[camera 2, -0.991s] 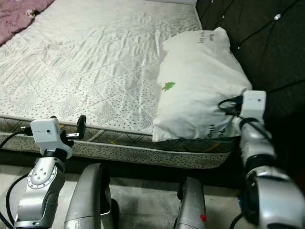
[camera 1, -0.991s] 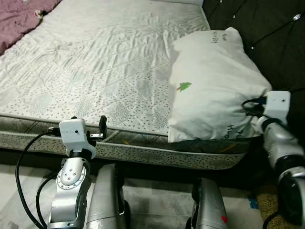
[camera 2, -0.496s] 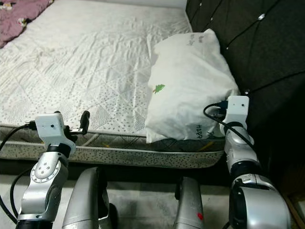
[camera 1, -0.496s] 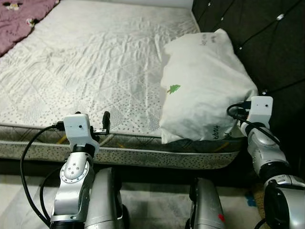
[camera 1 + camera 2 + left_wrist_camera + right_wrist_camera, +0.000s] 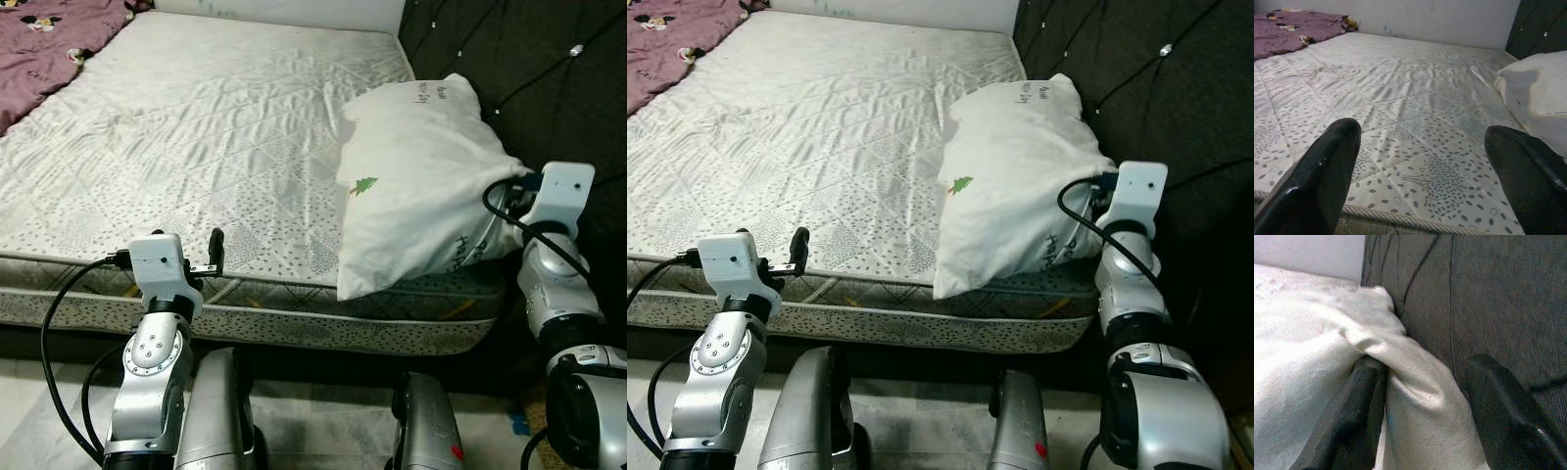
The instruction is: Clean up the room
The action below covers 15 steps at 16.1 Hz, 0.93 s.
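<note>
Bare quilted mattress (image 5: 196, 147) ahead, dotted border along its near edge; purple blanket (image 5: 49, 39) bunched at the far left corner; dark tufted headboard (image 5: 529, 78) along the right side, pale wall (image 5: 1400, 19) beyond the far end; silver legs (image 5: 220, 411) low in front of the bed frame

White pillow (image 5: 411, 186) lying on the mattress's right side against the headboard, its near corner lapping over the mattress edge; small green tree print on its near face, dark lettering near the top end and low on the right side, too small and creased to read, perhaps "Happy"

Right gripper (image 5: 1422, 411) at the pillow's right edge, squeezed between pillow and headboard; one finger (image 5: 1352, 416) pressed into the fabric, the other against the headboard, jaws spread with a fold of pillow bulging between them, not clearly clamped

Left gripper (image 5: 1425, 166) hovering just over the mattress's near edge, well left of the pillow, fingers (image 5: 1322, 171) wide apart with nothing between them; black cable (image 5: 59, 323) looping down from that wrist

Against half a second ago: more of the blanket in view at far left, so camera shifted; right wrist higher beside the pillow; pillow's near right corner drawn up and rightward, lettering there more tilted; left arm much as before
</note>
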Available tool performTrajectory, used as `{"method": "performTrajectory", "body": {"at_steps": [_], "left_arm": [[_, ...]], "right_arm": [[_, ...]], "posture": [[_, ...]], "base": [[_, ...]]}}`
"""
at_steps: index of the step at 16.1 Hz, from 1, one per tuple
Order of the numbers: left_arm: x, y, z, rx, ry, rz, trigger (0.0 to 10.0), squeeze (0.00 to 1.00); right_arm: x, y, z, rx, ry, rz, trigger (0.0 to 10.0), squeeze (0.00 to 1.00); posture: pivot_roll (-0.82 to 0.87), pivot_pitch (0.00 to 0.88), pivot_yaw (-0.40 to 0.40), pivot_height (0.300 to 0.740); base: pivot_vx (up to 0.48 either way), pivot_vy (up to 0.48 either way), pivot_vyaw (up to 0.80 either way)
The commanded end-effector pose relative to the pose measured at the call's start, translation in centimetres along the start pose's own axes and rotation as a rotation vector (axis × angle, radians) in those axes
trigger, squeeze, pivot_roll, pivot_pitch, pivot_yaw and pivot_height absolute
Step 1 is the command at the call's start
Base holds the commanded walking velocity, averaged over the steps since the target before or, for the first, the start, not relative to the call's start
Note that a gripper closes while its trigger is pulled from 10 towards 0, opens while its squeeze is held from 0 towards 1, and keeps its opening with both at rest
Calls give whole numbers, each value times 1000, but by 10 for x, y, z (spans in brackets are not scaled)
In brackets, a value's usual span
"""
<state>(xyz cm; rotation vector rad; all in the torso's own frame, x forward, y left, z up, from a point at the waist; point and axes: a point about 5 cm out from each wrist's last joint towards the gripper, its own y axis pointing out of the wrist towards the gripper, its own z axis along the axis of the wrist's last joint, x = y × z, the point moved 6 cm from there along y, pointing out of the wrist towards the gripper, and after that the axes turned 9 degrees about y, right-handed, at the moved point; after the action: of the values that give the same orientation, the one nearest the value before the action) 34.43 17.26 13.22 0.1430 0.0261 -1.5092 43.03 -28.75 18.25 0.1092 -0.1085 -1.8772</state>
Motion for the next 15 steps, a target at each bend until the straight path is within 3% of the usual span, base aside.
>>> {"method": "performTrajectory", "body": {"at_steps": [1, 4, 5, 7, 9, 11, 12, 14, 15], "left_arm": [[2, 1, 0, -3, 9, -7, 10000, 0], [-2, -5, -4, -15, 20, -10, 10000, 0], [-3, -8, -6, -26, 24, -8, 10000, 0], [-4, -11, -8, -32, 25, -6, 10000, 0], [-3, -16, -13, -50, 25, -12, 10000, 0], [-1, -17, -14, -55, 25, -18, 10000, 0], [0, -17, -14, -58, 25, -24, 10000, 0], [1, -17, -14, -60, 25, -28, 10000, 0], [1, -16, -14, -61, 27, -34, 10000, 0]], "right_arm": [[-1, 10, 49, 157, 4, 16, 10000, 1000], [-7, 5, 48, 138, 37, 64, 10000, 1000], [-22, 1, 52, 151, -43, 153, 10000, 1000], [-25, -4, 47, 134, -53, 193, 10000, 1000], [-10, -31, 2, 16, -96, 224, 10000, 1000], [-2, -46, -11, -11, -129, 232, 10000, 1000], [9, -55, -15, -21, -164, 211, 10000, 1000], [25, -57, -12, -14, -195, 148, 10000, 1000], [37, -52, 8, 49, -209, 85, 10000, 1000]], "posture": [[11, 3, -18, 526], [3, 24, -22, 526], [7, 34, -23, 526], [6, 44, -26, 526], [-9, 65, -30, 526], [-15, 72, -29, 526], [-25, 79, -23, 526], [-30, 82, -19, 526], [-31, 84, -18, 526]], "base": [[0, 0, 0], [0, 0, 0], [0, 0, 0], [0, 0, 0], [0, 0, 0], [0, 0, 0], [0, 0, 0], [0, 0, 0], [0, 0, 0]]}}
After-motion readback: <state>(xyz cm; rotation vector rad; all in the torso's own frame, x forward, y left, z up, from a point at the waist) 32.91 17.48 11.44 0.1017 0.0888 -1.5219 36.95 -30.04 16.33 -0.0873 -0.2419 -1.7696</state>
